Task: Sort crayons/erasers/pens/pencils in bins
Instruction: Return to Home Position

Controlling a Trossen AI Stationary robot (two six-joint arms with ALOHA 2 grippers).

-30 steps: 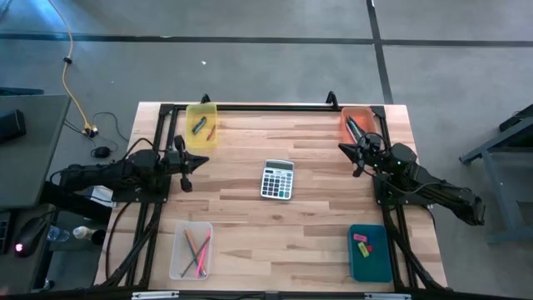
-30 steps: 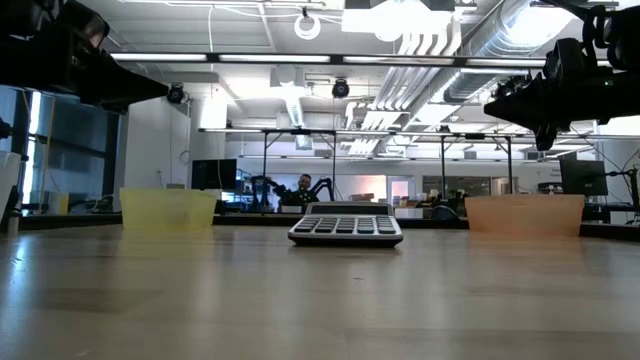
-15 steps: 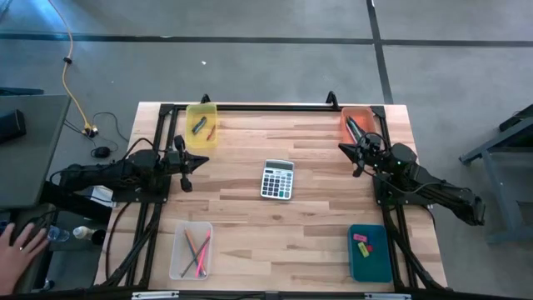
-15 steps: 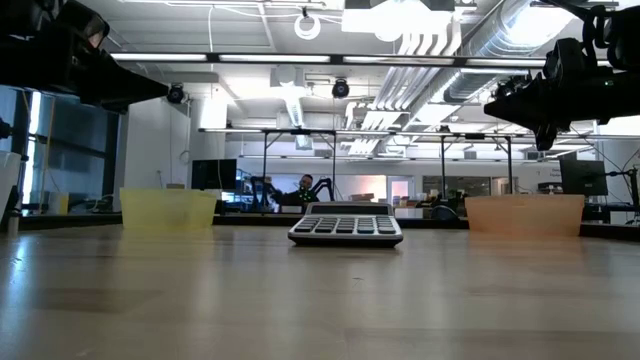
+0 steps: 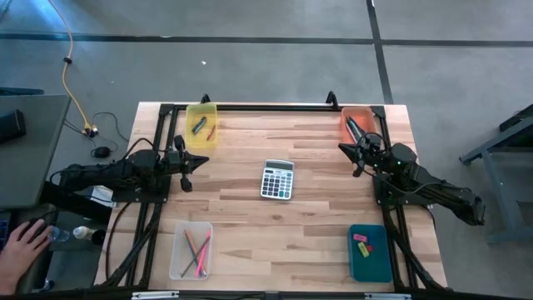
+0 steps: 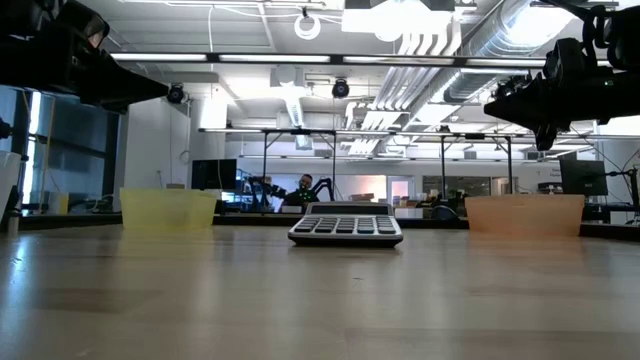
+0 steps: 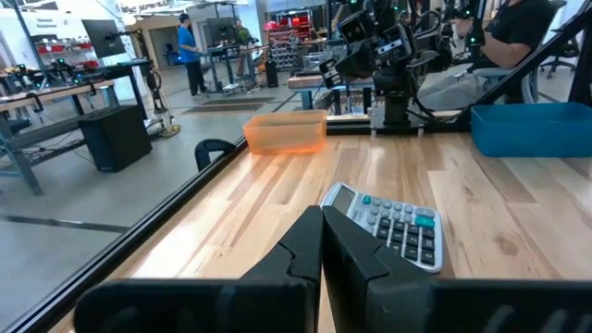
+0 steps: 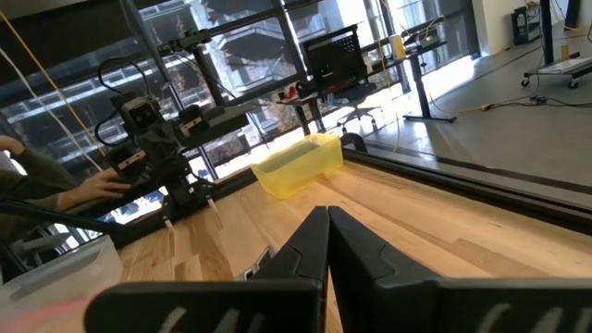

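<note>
Four bins stand at the table's corners. The yellow bin (image 5: 201, 126) at far left holds a few short sticks. The orange bin (image 5: 356, 125) at far right holds dark pens. The clear bin (image 5: 191, 250) at near left holds bright pencils. The teal bin (image 5: 369, 252) at near right holds small pink and yellow erasers. My left gripper (image 5: 198, 163) is shut and empty, in the air near the yellow bin's near end. My right gripper (image 5: 347, 149) is shut and empty, in the air near the orange bin's near end.
A grey calculator (image 5: 277, 179) lies at the table's middle, between the two grippers. A black frame (image 5: 266, 107) runs along the table's far edge and sides. A person's hand (image 5: 21, 246) shows at a side desk left of the table.
Both arms have kept still. A person's hand has come into view at the desk left of the table.
</note>
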